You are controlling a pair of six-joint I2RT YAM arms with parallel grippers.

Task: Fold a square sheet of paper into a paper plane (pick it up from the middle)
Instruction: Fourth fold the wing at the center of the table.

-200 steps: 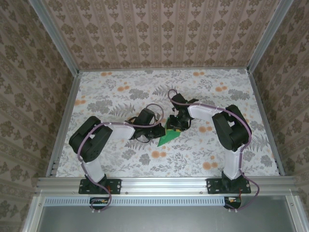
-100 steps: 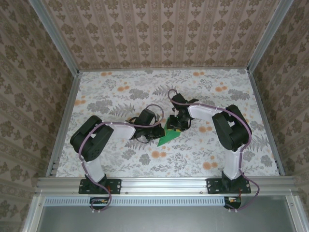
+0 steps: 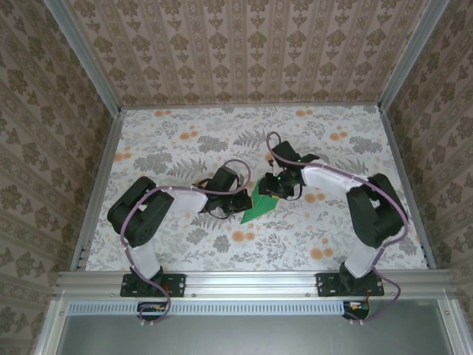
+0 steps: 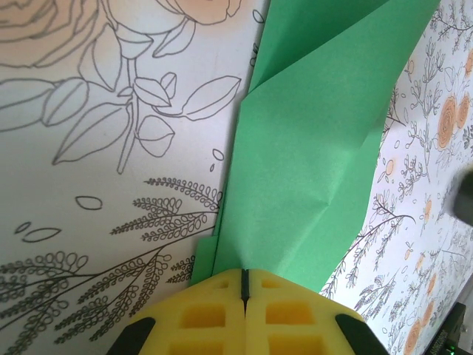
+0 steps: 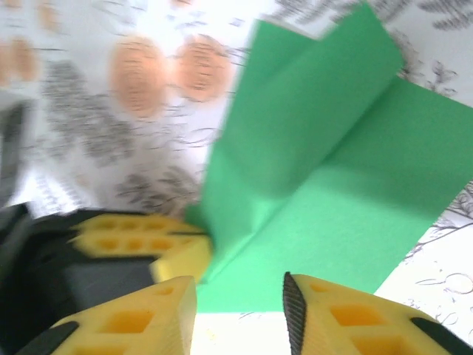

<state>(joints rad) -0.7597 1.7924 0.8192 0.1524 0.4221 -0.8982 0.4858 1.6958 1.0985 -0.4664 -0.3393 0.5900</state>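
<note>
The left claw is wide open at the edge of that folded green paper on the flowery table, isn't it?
No. The left claw is shut, not wide open, at the edge of the folded green paper on the flowery table. The left wrist view shows its yellow halves pressed together.

Even bright light, soft shadows; right wrist view motion-blurred; left wrist view sharp

The overhead camera is looking down from above and behind the near edge, covering the whole table [image 3: 295, 237]. Both wrist cameras are viewing the folded green paper [image 4: 310, 185] close up, sharing it.
</note>
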